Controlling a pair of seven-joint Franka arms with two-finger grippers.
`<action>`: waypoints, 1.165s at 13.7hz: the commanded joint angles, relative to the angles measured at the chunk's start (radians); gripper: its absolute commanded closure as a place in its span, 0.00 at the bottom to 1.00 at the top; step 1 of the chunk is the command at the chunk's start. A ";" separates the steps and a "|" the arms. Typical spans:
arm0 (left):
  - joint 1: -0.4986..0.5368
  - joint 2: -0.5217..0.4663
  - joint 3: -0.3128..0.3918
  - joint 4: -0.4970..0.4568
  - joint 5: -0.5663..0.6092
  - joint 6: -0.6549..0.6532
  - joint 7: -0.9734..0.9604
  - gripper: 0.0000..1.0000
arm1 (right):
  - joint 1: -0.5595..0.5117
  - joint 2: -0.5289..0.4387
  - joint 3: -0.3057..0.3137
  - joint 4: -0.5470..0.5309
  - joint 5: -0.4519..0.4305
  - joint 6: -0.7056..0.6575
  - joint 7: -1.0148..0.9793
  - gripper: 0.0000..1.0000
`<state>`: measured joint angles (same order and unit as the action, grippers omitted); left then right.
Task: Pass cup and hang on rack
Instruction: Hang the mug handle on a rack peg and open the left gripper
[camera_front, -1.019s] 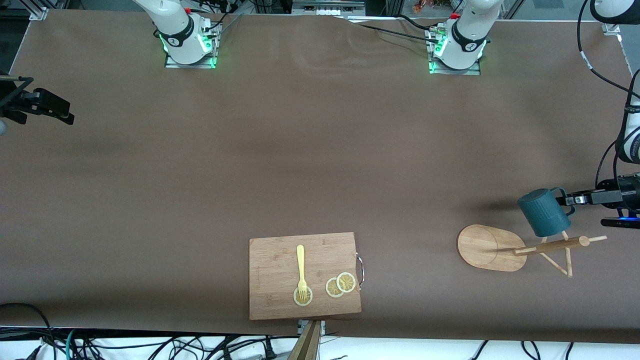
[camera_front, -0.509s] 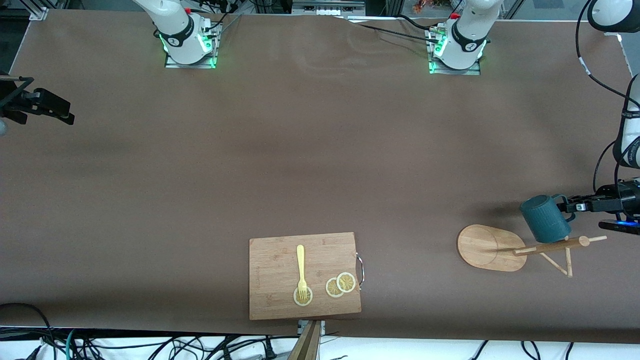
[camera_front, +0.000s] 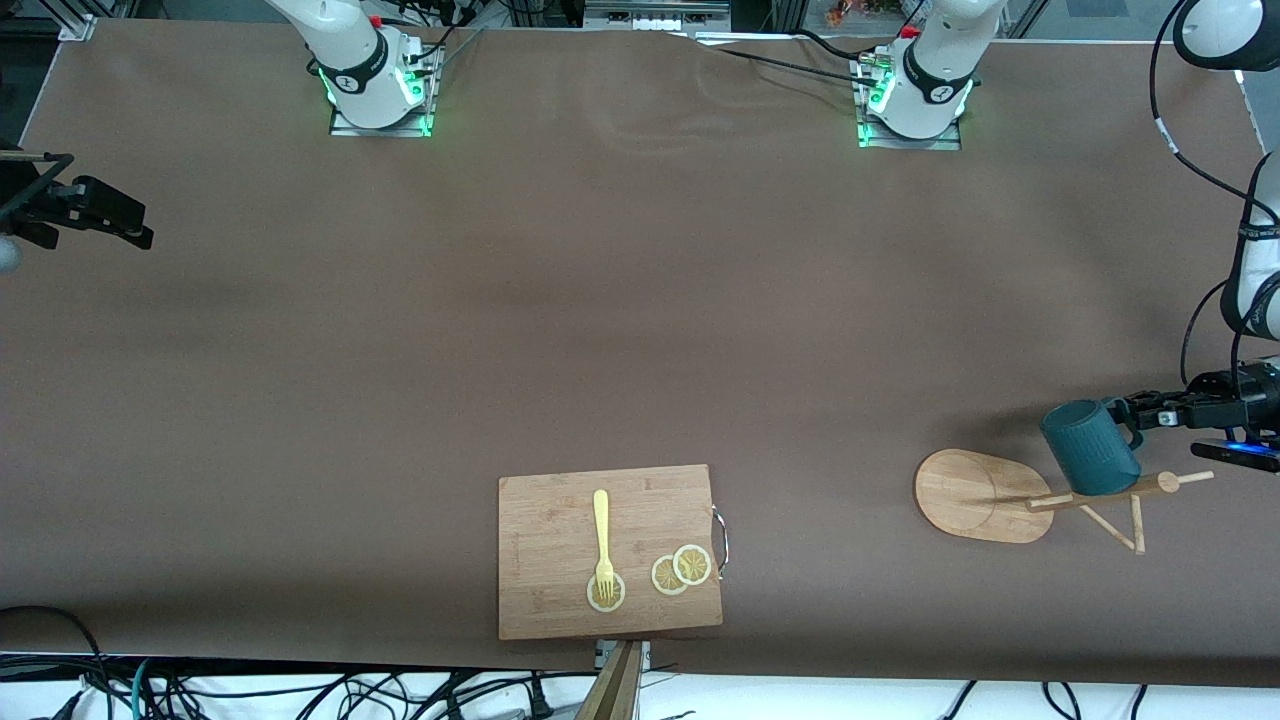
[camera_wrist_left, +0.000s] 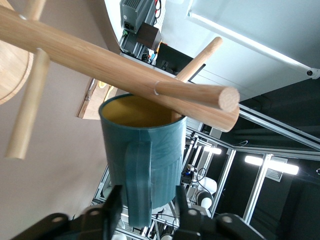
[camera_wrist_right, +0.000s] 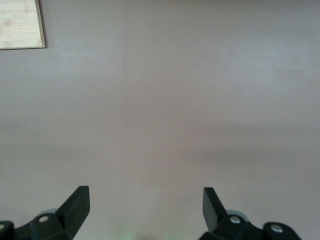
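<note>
At the left arm's end of the surface, cup (camera_wrist_left: 142, 150) hangs on a rack (camera_front: 985, 495) peg. Left gripper (camera_wrist_left: 145, 212) spread around the handle; dragging it risks unhooking. Right gripper (camera_wrist_right: 145, 205) waits, spread.

Teal cup (camera_wrist_left: 145, 150) hangs on a rack (camera_wrist_left: 100, 57) peg, its handle between the left tool's (camera_wrist_left: 148, 210) parted fingers (camera_wrist_left: 112, 207), not gripped.
</note>
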<state>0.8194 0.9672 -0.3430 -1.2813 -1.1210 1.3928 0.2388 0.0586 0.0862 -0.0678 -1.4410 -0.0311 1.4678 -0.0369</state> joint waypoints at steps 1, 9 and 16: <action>-0.005 -0.010 0.015 0.083 0.122 -0.032 -0.012 0.00 | 0.006 -0.011 0.000 -0.013 -0.006 0.008 0.014 0.00; -0.211 -0.256 -0.008 0.229 0.907 -0.084 0.042 0.00 | 0.009 -0.010 0.000 -0.013 -0.006 0.009 0.015 0.00; -0.701 -0.521 -0.007 0.048 1.351 -0.075 -0.258 0.00 | 0.009 -0.009 0.000 -0.013 -0.006 0.011 0.014 0.00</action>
<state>0.2365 0.5128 -0.3785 -1.1488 0.1422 1.3080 0.0611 0.0627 0.0864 -0.0670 -1.4411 -0.0311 1.4692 -0.0369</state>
